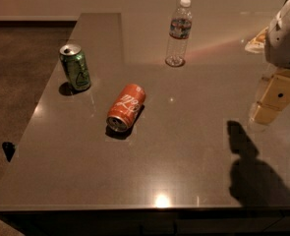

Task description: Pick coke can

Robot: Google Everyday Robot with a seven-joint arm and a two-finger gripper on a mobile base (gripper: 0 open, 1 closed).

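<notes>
The coke can is orange-red with white script and lies on its side on the dark table, left of centre, its silver end facing the near edge. My gripper hangs above the table's right side, far to the right of the can and well apart from it. Its tan fingers point down and left, and its shadow falls on the table below it.
A green can stands upright at the left, behind the coke can. A clear water bottle stands at the back centre. The table's left edge drops to brown carpet. A pale patch of reflected light lies at the far right.
</notes>
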